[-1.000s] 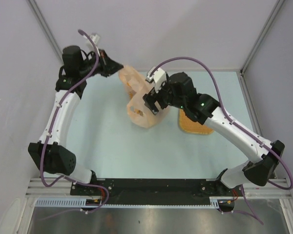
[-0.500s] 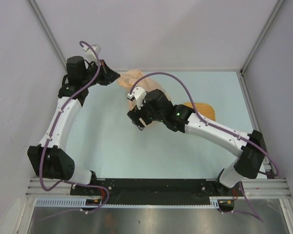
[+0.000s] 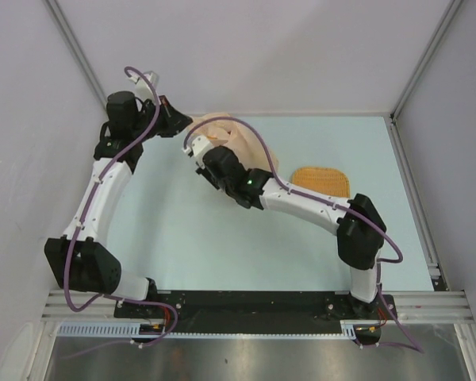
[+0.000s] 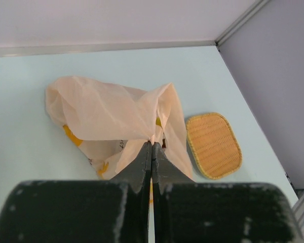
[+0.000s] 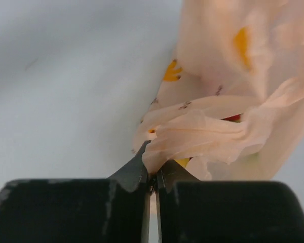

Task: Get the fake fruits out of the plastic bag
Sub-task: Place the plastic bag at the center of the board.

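From above, the plastic bag (image 3: 220,128) sits at the upper middle of the table (image 3: 166,230), held between both arms. Left wrist view: the left gripper (image 4: 152,146) is pinched tight on a fold at centre frame. Right wrist view: the right gripper (image 5: 153,171) clamps a bunched edge, with the fake fruits (image 5: 241,43) showing yellow through the film. I'd draw the two holds apart gently, opening the mouth before tipping.

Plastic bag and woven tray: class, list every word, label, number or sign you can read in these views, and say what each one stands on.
No text can be read in any view.
plastic bag: small dark printed marks, too blurred to read.
woven tray: no lettering.
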You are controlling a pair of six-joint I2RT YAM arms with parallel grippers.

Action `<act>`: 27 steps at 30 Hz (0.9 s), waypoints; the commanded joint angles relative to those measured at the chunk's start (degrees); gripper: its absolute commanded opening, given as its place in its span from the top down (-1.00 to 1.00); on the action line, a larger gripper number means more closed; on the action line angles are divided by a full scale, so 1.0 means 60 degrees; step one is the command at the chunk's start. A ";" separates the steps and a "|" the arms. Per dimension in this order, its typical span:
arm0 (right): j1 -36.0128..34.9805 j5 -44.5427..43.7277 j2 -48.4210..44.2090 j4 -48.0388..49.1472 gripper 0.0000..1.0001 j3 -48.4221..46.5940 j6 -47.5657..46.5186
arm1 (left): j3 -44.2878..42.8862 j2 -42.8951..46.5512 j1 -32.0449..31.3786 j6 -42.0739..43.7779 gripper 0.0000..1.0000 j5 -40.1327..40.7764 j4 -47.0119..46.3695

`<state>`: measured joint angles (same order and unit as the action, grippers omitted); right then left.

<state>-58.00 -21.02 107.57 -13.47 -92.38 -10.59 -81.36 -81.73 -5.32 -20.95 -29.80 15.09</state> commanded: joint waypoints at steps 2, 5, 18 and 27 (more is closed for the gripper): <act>0.1475 -0.0850 0.0147 0.1336 1.00 -0.2545 -0.0519 | -0.1539 -0.0831 0.0198 0.0705 1.00 0.0484 -0.0026; 0.2705 0.0406 0.0922 0.1162 1.00 -0.4389 -0.0432 | -0.3047 -0.2177 0.0228 0.1423 1.00 -0.0261 0.0048; 0.4466 0.0734 0.1954 0.4057 1.00 -0.6357 -0.1853 | -0.8212 -0.4193 0.0492 0.0695 1.00 -0.2149 -0.1387; 0.4290 0.1291 -0.2909 0.3507 1.00 0.2207 -0.1285 | 0.1344 0.1124 0.0214 0.1366 1.00 -0.3075 -0.1140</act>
<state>-31.51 -14.06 100.60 5.08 -90.28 -21.04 -93.45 -87.26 -2.85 -16.45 -44.99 8.71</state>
